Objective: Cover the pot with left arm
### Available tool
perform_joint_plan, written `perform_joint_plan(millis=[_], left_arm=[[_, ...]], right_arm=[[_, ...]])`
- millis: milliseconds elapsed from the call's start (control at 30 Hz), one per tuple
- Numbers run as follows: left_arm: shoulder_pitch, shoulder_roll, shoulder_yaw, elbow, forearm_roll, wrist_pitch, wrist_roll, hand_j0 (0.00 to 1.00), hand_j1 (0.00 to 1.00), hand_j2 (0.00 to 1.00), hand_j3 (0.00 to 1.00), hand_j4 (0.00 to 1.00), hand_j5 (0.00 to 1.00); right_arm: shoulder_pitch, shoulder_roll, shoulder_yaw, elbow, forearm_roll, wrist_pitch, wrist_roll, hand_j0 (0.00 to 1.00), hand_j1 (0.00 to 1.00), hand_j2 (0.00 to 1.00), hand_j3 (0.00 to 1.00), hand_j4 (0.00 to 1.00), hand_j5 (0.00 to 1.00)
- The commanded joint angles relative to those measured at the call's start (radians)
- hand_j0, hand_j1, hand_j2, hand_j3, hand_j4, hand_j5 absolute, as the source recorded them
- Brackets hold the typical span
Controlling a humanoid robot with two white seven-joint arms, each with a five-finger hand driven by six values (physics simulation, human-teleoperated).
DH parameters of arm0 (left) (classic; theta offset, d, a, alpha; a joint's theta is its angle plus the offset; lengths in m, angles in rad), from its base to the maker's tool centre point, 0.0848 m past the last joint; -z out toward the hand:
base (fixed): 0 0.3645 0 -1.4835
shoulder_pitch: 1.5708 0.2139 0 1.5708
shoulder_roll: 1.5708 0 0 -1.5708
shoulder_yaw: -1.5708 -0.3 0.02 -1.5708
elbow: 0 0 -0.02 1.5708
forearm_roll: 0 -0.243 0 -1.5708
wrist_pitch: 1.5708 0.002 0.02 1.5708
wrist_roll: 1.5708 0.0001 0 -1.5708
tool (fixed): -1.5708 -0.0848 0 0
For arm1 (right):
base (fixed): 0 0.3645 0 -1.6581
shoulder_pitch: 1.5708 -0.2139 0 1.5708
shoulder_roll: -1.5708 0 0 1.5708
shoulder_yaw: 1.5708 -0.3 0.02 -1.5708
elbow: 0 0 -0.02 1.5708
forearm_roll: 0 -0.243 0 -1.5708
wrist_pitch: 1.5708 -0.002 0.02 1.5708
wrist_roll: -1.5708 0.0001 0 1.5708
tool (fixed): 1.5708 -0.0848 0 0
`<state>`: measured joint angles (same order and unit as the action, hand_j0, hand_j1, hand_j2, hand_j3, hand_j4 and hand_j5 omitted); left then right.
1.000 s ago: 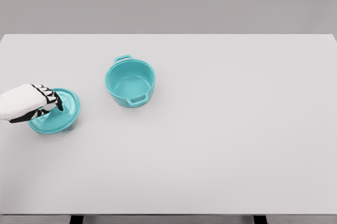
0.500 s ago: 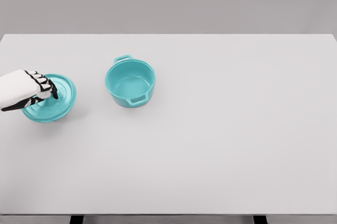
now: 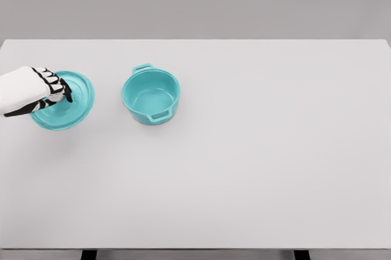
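The pot (image 3: 151, 96) stands open, left of the table's (image 3: 256, 168) middle and nearer the far edge; we see the teal lid (image 3: 72, 102) close to the left edge, well apart from it, our left hand (image 3: 44, 89) curled on its top; we judge a loose hold may let it tilt, or its rim may catch the pot's wall.

My left hand (image 3: 38, 89) has a smooth white shell over its back and forearm; my fingers (image 3: 60, 90) look white with black joints, though small.
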<state>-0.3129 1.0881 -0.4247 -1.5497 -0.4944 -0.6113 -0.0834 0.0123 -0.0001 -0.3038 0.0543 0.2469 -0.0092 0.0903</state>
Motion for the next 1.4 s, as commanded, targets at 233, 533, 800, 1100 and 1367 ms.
perform_joint_plan(millis=[233,533,800,1100,1367], left_arm=[[-0.023,-0.04,-0.002,-0.026,0.005,0.0,0.001,0.51,0.51,0.51,0.51,0.51,0.51],[-0.051,-0.086,-0.008,-0.027,0.0,0.0,0.001,0.51,0.51,0.51,0.51,0.51,0.51],[-0.066,-0.14,-0.013,-0.026,-0.007,0.0,-0.001,0.5,0.5,0.5,0.5,0.5,0.5],[-0.081,-0.182,-0.014,-0.024,-0.018,0.0,-0.003,0.5,0.5,0.5,0.5,0.5,0.5],[-0.123,-0.215,-0.063,-0.01,-0.024,0.0,-0.004,0.5,0.5,0.5,0.5,0.5,0.5]], right_arm=[[0.0,0.0,0.0,-0.001,0.0,0.0,0.0,1.0,1.0,1.0,1.0,1.0,1.0],[0.0,0.0,0.0,0.001,0.0,0.0,0.0,1.0,1.0,1.0,1.0,1.0,1.0],[0.0,0.0,0.0,0.001,0.0,0.0,0.0,1.0,1.0,1.0,1.0,1.0,1.0],[0.0,0.0,0.0,0.001,0.0,0.0,0.0,1.0,1.0,1.0,1.0,1.0,1.0],[0.0,0.0,0.0,-0.001,0.0,0.0,0.0,1.0,1.0,1.0,1.0,1.0,1.0]])
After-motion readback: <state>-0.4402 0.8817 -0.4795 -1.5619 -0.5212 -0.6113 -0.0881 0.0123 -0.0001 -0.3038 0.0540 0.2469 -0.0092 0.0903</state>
